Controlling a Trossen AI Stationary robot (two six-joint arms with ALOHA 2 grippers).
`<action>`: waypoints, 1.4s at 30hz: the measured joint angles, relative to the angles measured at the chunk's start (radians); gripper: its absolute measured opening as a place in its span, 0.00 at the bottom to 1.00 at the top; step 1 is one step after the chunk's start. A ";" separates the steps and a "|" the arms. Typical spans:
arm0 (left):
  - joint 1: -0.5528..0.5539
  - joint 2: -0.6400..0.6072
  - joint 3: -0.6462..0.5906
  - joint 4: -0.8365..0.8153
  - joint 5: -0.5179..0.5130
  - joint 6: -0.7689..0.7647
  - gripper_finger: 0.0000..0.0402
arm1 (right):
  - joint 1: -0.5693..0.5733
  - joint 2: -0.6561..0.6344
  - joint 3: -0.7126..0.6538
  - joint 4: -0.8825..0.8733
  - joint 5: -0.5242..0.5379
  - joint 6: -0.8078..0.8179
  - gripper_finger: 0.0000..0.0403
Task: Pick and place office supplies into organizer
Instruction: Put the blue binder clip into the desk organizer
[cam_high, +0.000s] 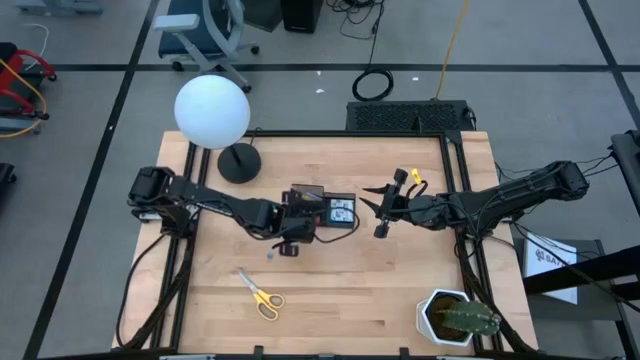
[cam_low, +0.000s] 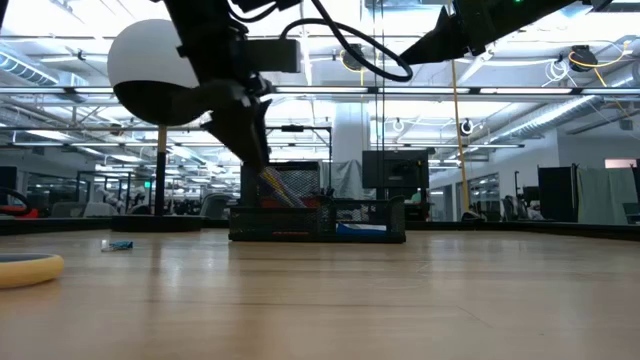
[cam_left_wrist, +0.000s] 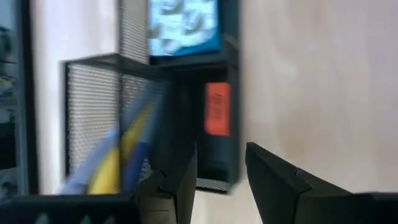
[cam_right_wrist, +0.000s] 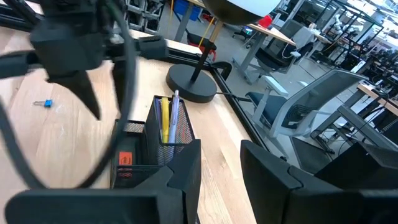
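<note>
The left gripper (cam_high: 290, 238) is poised over the near edge of the organizer (cam_high: 322, 212), its fingers (cam_left_wrist: 177, 186) spread with nothing seen between them. The right gripper (cam_high: 382, 212) hangs just beyond the organizer's far end, jaws also parted and empty.

In the organizer, pens (cam_right_wrist: 166, 118) stand in the tall mesh cup, a red piece (cam_left_wrist: 217, 109) lies in the low section, and a blue pad (cam_left_wrist: 184, 28) sits in the bay past it.

What is left outside is judged to decide the next reach. The yellow-handled scissors (cam_high: 261, 294) lie on the table well behind and below the left gripper, toward the front edge, their long axis running diagonally, blades pointing back toward the gripper and handles away. A small blue pin (cam_high: 270, 255) lies just beside the left gripper. Both are clearly nearer the left arm than the right.

The high view alone shows the scissors' orientation; the low view shows only a sliver of yellow handle (cam_low: 30, 268) and the pin (cam_low: 118, 244) on the table. Both wrist views show the organizer's contents.
</note>
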 joint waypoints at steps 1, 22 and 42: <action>-0.007 0.000 0.000 -0.010 0.013 -0.005 0.36 | 0.000 0.000 0.000 0.000 0.000 0.000 0.26; -0.135 0.000 0.000 -0.248 0.372 -0.291 0.36 | 0.000 0.000 0.000 -0.001 0.000 0.008 0.26; -0.146 0.000 -0.109 -0.229 0.375 -0.288 0.36 | 0.000 0.000 0.000 -0.001 0.000 0.012 0.26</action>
